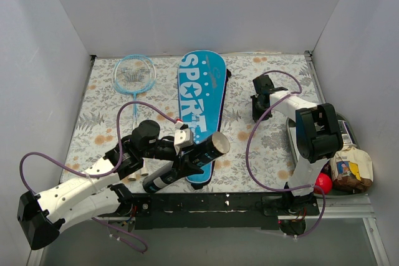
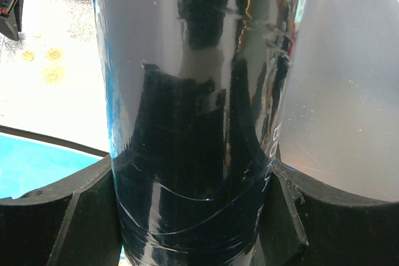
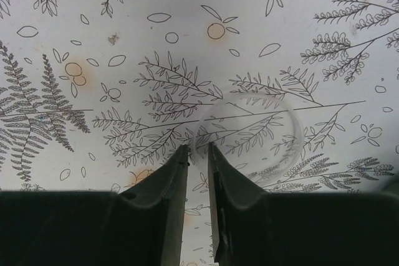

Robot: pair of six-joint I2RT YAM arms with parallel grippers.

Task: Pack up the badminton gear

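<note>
While left claw (image 2: 193, 216) clamps black tube (image 2: 187, 91) mid-body, tilted above near end of blue cover (image 1: 201, 101), right claw (image 3: 198, 149) hovers low over tabletop (image 3: 93, 29), jaws narrow slit apart, nothing visibly pinched, tips at rim of clear cap (image 3: 249, 130). Risks: thin slick rim slips, cap skids off; glossy tube may twist in grip.

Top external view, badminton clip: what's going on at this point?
The left end effector is clamped on the black tube, holding it slanted over the near end of the blue SPORT cover. The right end effector is down at the patterned cloth, its jaws almost together at the rim of a clear ring; whether it grips the ring is unclear. One racket lies on the cloth, left of the cover, not packed.
</note>
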